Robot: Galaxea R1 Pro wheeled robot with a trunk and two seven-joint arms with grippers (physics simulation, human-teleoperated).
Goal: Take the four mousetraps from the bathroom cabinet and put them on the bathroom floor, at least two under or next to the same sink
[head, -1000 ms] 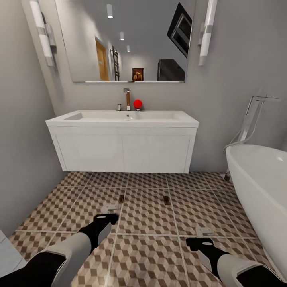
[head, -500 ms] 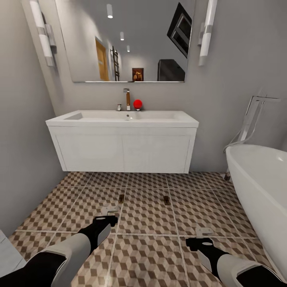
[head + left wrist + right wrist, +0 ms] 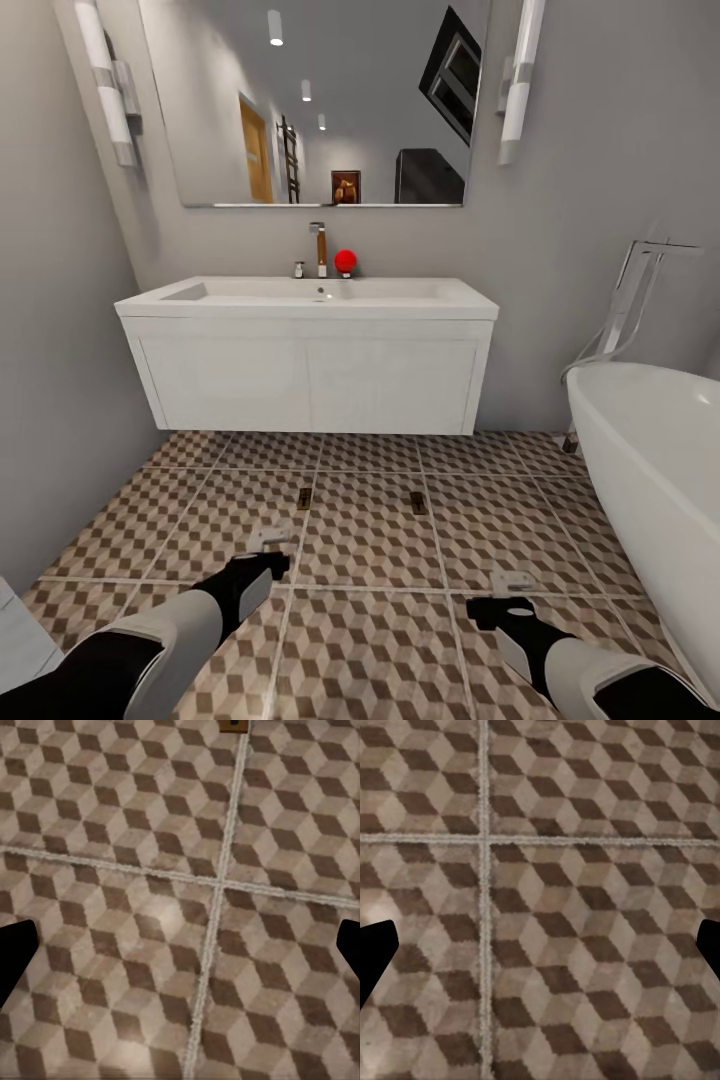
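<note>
In the head view, two mousetraps lay on the bathroom floor in front of the white sink: the left mousetrap and the right mousetrap, well apart from each other. The left end effector and right end effector hung low over the tiles, empty. No writing was readable.

In the left wrist view, that end effector's fingers stood wide apart; a mousetrap corner showed.

In the right wrist view, the fingers were equally spread over bare tiles.
</note>
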